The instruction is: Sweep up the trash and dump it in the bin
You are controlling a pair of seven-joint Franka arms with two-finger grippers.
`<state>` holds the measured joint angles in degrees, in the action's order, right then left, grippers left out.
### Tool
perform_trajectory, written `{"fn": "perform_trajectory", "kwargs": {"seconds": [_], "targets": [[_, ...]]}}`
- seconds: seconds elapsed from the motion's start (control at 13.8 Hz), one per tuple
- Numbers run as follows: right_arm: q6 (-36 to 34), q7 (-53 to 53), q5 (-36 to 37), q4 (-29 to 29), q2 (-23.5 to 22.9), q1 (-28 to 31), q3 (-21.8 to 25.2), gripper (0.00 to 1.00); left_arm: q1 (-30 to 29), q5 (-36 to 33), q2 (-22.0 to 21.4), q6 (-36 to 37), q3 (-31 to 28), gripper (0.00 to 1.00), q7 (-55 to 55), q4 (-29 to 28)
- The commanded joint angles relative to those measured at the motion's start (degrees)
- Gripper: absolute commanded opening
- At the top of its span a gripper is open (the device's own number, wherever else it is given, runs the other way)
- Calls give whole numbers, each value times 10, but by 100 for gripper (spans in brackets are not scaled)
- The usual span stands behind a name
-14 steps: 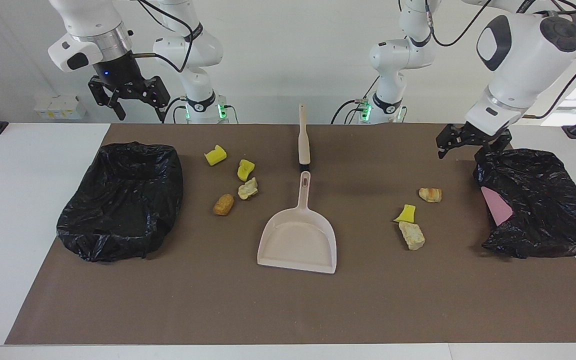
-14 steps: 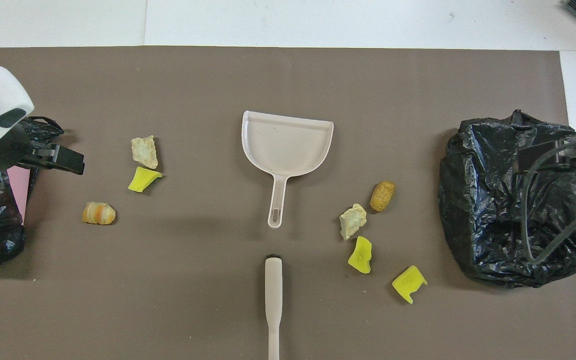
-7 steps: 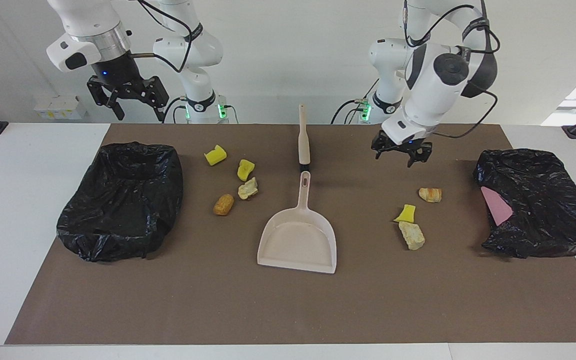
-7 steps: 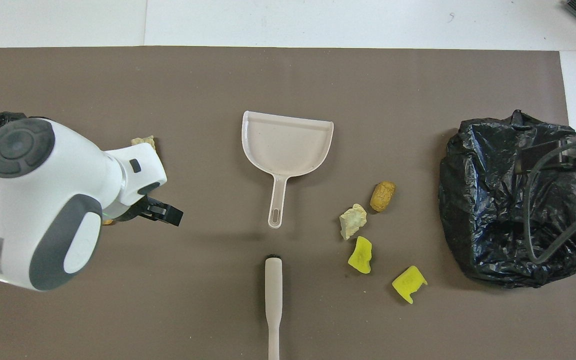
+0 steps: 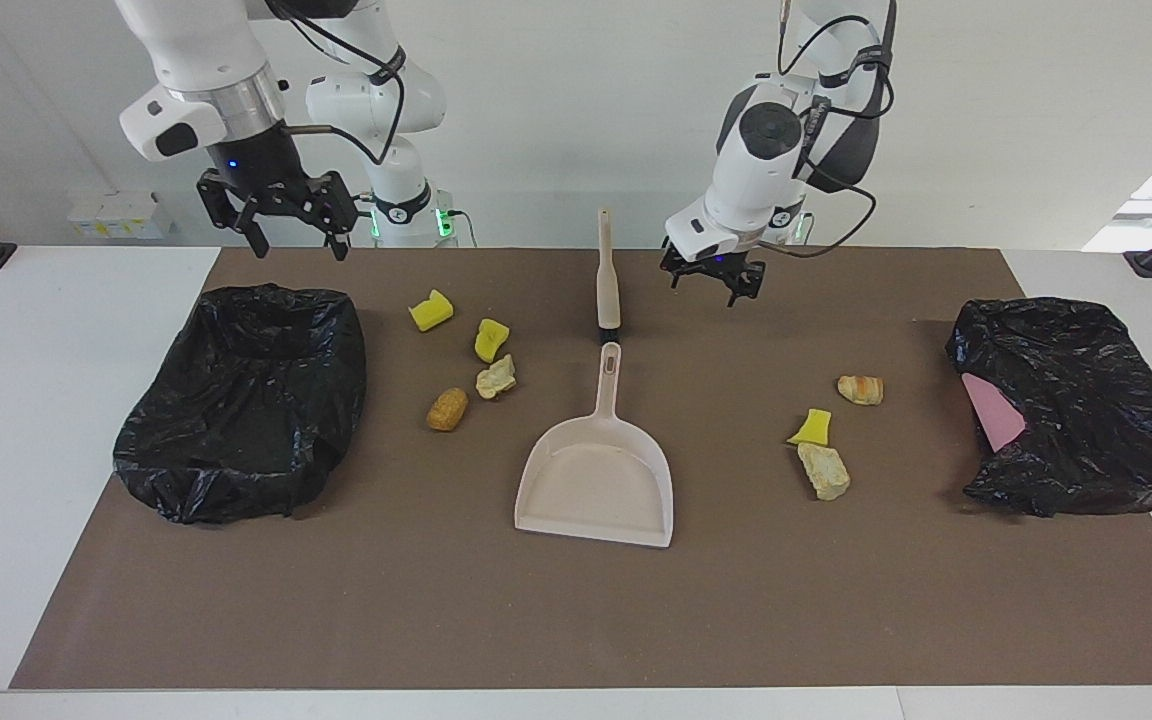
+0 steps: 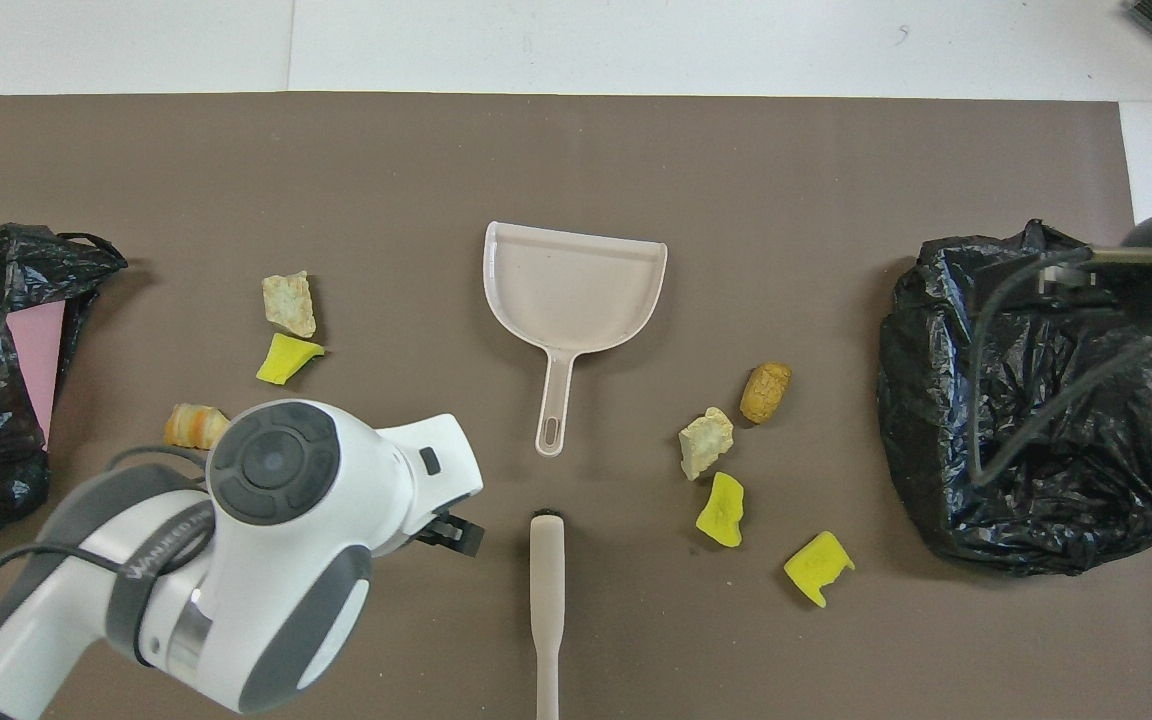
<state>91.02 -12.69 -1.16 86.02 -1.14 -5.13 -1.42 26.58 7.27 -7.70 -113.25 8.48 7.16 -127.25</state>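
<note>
While the left gripper (image 5: pixel 708 278) hangs open near the brush (image 5: pixel 607 270), it should move across to the brush, then go down and pinch the handle's middle.

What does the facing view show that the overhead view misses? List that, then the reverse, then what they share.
Facing only: the arms' bases, the right gripper open and raised by a black-bagged bin, and the left gripper open beside the brush. Overhead only: a plain gap between the brush and the dustpan handle. Both: seven trash pieces on the mat, dustpan, brush, two bins.
</note>
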Motion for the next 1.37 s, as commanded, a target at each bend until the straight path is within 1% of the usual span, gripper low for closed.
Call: {"fn": "perform_trajectory", "kwargs": {"seconds": [0.0, 0.14, 0.22, 0.29, 0.36, 0.43, 0.51, 0.65, 0.72, 0.8, 0.87, 0.94, 1.01, 1.09, 1.23, 1.3], "targets": [[42, -53, 1, 1, -37, -38, -2, 100, 85, 6, -24, -71, -11, 100, 90, -69], [86, -98, 7, -1, -71, -74, -2, 100, 127, 9, -25, -80, -10, 100, 137, -80], [102, -127, 23, -1, -91, -90, -2, 100, 156, 25, -26, -95, -10, 100, 159, -93], [113, -161, 40, -6, -124, -118, -2, 100, 182, 34, -30, -123, -10, 100, 203, -114], [128, -201, 50, -29, -156, -144, -2, 100, 219, 34, -36, -153, -11, 100, 231, -140], [143, -231, 48, -38, -176, -155, -2, 100, 245, 35, -42, -182, -11, 100, 240, -163], [151, -247, 48, -40, -186, -168, -2, 100, 253, 35, -43, -200, -10, 100, 253, -177], [179, -261, 46, -41, -214, -191, -3, 100, 291, 35, -55, -208, -10, 100, 289, -200], [187, -270, 45, -41, -227, -202, -3, 100, 296, 35, -64, -208, -10, 100, 301, -207], [192, -287, 45, -42, -235, -216, -3, 100, 303, 35, -66, -207, -10, 96, 313, -210], [198, -301, 43, -42, -242, -225, -3, 100, 304, 35, -66, -206, -10, 73, 318, -210], [209, -315, 33, -39, -250, -235, -3, 100, 304, 35, -66, -207, -11, 26, 318, -210], [232, -320, 18, -36, -259, -245, -3, 100, 301, 35, -65, -210, -12, 0, 318, -210], [251, -320, 1, -28, -271, -262, -3, 100, 297, 35, -64, -212, -12, 0, 317, -210], [264, -320, 1, -16, -282, -275, -3, 100, 292, 35, -63, -210, -14, 0, 317, -211], [285, -316, 0, 4, -282, -281, -3, 100, 284, 35, -62, -209, -14, 0, 316, -212]]}}
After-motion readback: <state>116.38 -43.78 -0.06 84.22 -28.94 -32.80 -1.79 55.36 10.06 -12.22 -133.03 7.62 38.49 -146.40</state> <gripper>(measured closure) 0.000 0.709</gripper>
